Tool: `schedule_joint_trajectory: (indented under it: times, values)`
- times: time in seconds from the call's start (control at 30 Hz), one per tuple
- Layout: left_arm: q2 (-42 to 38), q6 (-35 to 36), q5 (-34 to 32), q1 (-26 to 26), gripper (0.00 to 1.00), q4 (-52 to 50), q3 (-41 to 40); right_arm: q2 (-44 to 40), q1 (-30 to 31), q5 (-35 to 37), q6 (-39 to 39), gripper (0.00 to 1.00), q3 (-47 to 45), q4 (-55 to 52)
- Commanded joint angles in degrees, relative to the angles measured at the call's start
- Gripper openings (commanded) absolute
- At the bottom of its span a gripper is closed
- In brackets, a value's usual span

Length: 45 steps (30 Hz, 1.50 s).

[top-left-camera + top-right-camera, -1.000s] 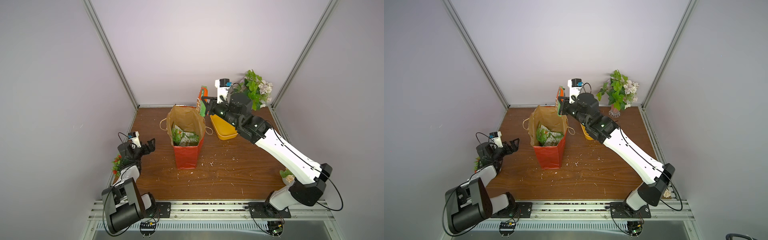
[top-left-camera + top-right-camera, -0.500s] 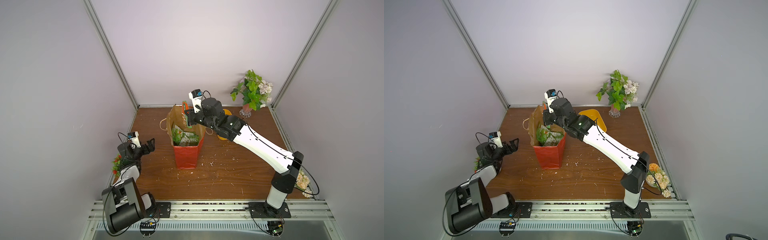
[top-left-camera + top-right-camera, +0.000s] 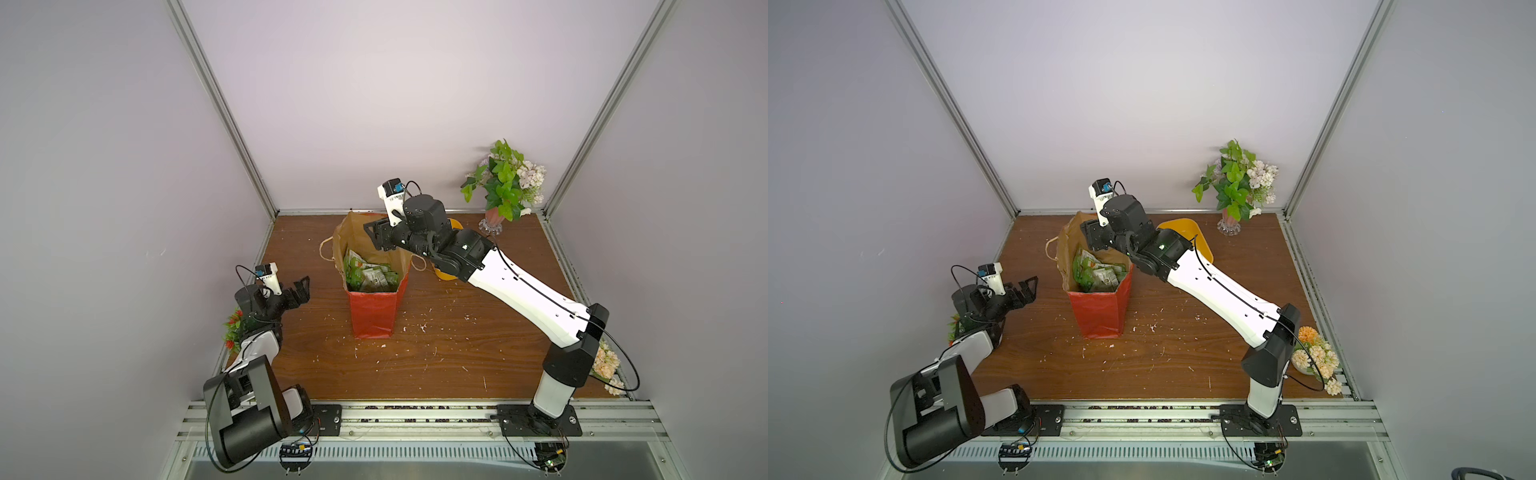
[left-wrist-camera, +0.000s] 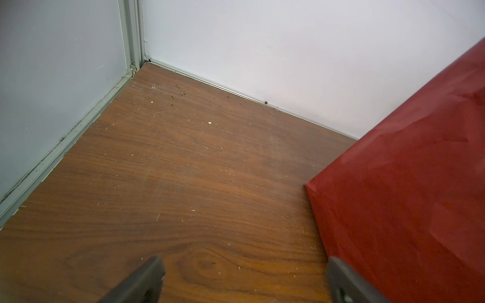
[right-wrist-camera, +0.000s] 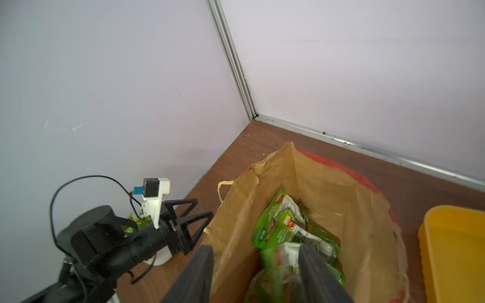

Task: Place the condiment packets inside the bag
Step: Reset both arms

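Enclosure: pale lilac walls, aluminium corner posts.
Tabletop point(image 3: 457, 353): brown wood-grain, crumb-strewn.
Bag point(image 3: 374, 311): red, standing upright mid-tabletop, long axis vertical, mouth up.
Right gripper point(image 5: 256, 249): above that mouth. I see jaws parted, with a blurred green packet between them.
Left gripper point(image 3: 303, 289): near the bag, jaws wide apart, empty.
Condiment packets point(image 3: 368, 272): mostly green, heaped inside the bag; print unreadable to me.

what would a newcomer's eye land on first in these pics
The red bag standing mid-table, its brown mouth showing a heap of green condiment packets. The right gripper hangs open over that mouth, and a yellow tub sits beside the bag.
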Motion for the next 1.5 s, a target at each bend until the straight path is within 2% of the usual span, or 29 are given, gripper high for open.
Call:
schedule_joint_trajectory:
  times: [0.0,0.2,0.37,0.43,0.57,0.6,0.7,0.73,0.8,0.87,0.97,1.17,1.3,1.47]
  values:
    - [-0.27,1.08,0.7,0.88,1.0,1.48,-0.73,-6.31,0.13,3.66,-1.66,0.69,-2.45,1.34]
    - [-1.01,1.14,-0.05,0.76,1.0,2.85,-1.78,-17.18,-1.61,8.94,-3.99,0.99,-18.86,7.3]
    - [-2.35,2.54,-2.58,-1.31,1.0,3.85,-3.21,-29.73,-10.07,10.82,-4.02,1.0,-39.62,15.4]
    - [-2.33,3.13,-4.26,-2.54,1.0,4.62,-3.74,-35.03,-13.38,14.15,-5.29,1.0,-50.17,21.44]
    - [-2.13,2.53,-9.46,-5.07,1.0,10.3,-6.66,-44.13,-15.81,27.78,-11.13,1.0,-70.87,34.77]
    - [-2.18,1.73,-11.06,-5.58,1.0,13.18,-7.85,-45.49,-16.58,31.79,-12.76,0.99,-76.1,40.57]
    - [-2.25,-0.89,-13.21,-6.01,1.0,20.35,-11.15,-50.75,-18.25,37.33,-23.59,0.98,-93.18,62.85]
    - [-2.03,-1.9,-13.38,-6.0,1.0,22.69,-12.11,-52.08,-19.67,38.09,-23.71,0.99,-97.1,68.73]
    - [-1.72,-3.87,-14.34,-6.12,1.0,27.34,-13.99,-53.97,-23.76,35.88,-21.42,1.0,-101.7,71.6]
    - [-1.41,-6.08,-16.01,-6.46,1.0,31.13,-15.46,-54.02,-26.99,35.07,-19.16,0.99,-104.6,72.97]
    - [-0.38,-7.19,-17.48,-7.76,1.0,35.15,-16.63,-51.83,-29.61,33.61,-20.15,1.0,-109.34,79.8]
    - [3.19,-3.5,-24.58,-14.7,1.0,47.26,-19.54,-42.77,-32.26,27.2,-23.44,1.0,-116.49,97.52]
    - [9.41,-2.66,-25.33,-17.65,1.0,55.2,-20.02,-34.5,-33.9,21.61,-26.78,1.0,-116.9,108.08]
    - [18.01,4.49,-31.59,-25.92,1.0,68.42,-22.95,-19.2,-36.94,13.8,-29.62,0.99,-117.03,124.7]
